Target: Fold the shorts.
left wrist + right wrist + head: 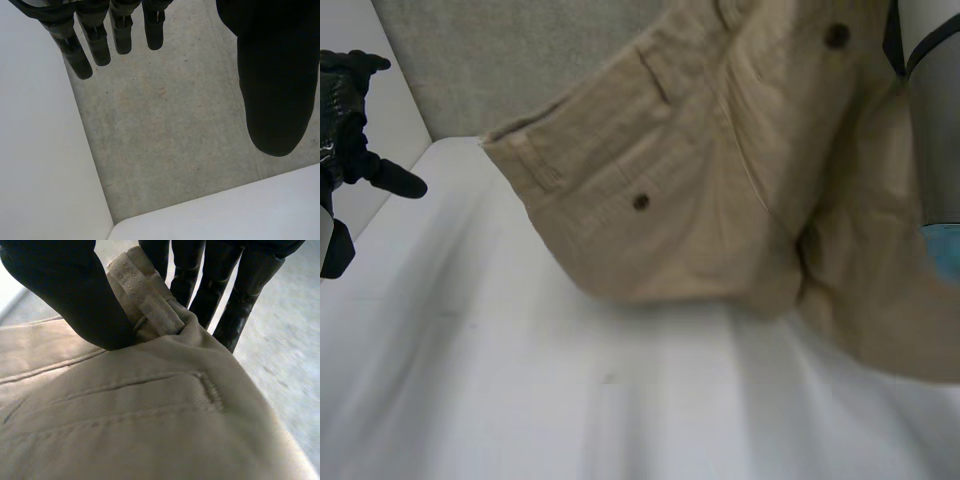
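Note:
The beige shorts (720,180) hang lifted above the white table (570,400), held from the upper right, with the lower folds hanging clear of the table. A back pocket with a dark button (641,202) faces me. In the right wrist view my right hand (65,290) pinches the waistband (145,295) between thumb and fingers, and the rest of the shorts (150,420) drape below the palm. My left hand (345,100) hovers at the table's far left edge, apart from the shorts. Its fingers (100,40) are straight and hold nothing.
My right arm (935,130) comes down at the right edge, partly in front of the cloth. A grey wall (490,60) lies beyond the table's far edge. Under the left hand, a table corner (35,150) borders the grey wall.

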{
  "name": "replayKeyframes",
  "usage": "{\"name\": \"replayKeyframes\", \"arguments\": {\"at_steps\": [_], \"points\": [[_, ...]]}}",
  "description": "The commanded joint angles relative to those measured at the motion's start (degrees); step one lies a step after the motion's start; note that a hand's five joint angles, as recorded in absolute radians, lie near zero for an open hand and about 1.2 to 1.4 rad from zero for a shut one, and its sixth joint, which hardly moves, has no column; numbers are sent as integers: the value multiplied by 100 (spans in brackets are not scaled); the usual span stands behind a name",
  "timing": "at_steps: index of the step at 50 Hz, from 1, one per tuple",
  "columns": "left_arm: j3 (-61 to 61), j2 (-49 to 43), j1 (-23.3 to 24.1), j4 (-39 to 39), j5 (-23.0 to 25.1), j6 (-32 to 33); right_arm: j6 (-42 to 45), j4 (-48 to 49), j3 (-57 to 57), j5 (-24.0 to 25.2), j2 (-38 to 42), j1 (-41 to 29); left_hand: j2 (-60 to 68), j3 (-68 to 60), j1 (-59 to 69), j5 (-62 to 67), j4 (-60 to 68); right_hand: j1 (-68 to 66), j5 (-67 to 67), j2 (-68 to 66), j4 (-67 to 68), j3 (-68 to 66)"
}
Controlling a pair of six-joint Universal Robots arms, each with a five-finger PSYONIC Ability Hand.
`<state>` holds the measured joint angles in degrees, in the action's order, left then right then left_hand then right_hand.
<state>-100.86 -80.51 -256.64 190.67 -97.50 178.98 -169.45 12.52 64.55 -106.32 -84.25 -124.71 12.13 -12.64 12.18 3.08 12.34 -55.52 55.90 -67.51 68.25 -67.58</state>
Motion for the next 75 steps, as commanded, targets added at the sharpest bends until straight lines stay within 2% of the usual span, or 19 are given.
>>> {"name": "replayKeyframes", "arguments": {"at_steps": [1,5,6,13,18,29,38,47,59,65,69,71,74,75], "points": [[-162,-140,26,5,178,-223,35,-39,803,-205,629,973,-6,58,-11,-102,-28,-2448,1410,-1249,1175,-1242],[-276,-377,96,-4,503,-223,-27,-100,1418,14,726,1590,44,7,39,-51,23,-2448,1410,-1249,1175,-1242],[-285,-439,131,-4,582,-223,-44,-118,1681,215,726,1712,44,7,39,-51,23,-2448,1410,-1249,1175,-1242],[-276,-676,561,-74,1084,-249,-80,-127,2368,1278,420,1801,44,7,39,-51,23,-2448,1410,-1249,1175,-1242],[-188,-948,992,-74,1207,-249,-89,-153,2606,1570,-222,1802,11,41,6,-84,-11,-2448,1410,-1249,1175,-1242],[-109,-1651,2161,-4,1207,-363,-89,-250,2843,1579,-1005,1582,-73,125,-78,-169,-95,-2448,1410,-1249,1175,-1242],[479,-2846,2689,5,1093,-346,-89,-320,2808,1535,-1322,1064,-73,125,-78,-169,-95,-2448,1410,-1249,1175,-1242],[875,-3656,2707,-13,636,-311,-89,-320,2712,1526,-1603,914,-23,75,-28,-118,-45,-2448,1410,-1249,1175,-1242],[1367,-4262,2707,-13,592,-267,-106,-320,2712,1518,-1770,712,263,-211,258,167,241,-2448,1410,-1249,1175,-1242],[1631,-4596,2715,-39,583,-205,-413,-320,2703,1509,-1902,720,397,-345,392,301,375,-2448,1410,-1249,1175,-1242],[1771,-4799,2724,-13,566,-4,-528,-329,2659,1518,-2051,720,1570,-1519,1565,1475,1549,-2448,1410,-1249,1175,-1242],[1833,-4869,2733,-4,566,93,-537,-329,2650,1518,-2095,729,4036,-3984,4030,3940,4014,-2448,1410,-1249,1175,-1242],[1877,-4826,2716,5,452,85,-537,-347,2641,1509,-2104,782,6778,-6726,6773,6682,6756,-2448,1410,-1249,1175,-1242],[1877,-4808,2715,5,399,76,-537,-355,2641,1509,-2104,791,6787,-6736,6782,6692,6766,-2448,1410,-1249,1175,-1242]]}}
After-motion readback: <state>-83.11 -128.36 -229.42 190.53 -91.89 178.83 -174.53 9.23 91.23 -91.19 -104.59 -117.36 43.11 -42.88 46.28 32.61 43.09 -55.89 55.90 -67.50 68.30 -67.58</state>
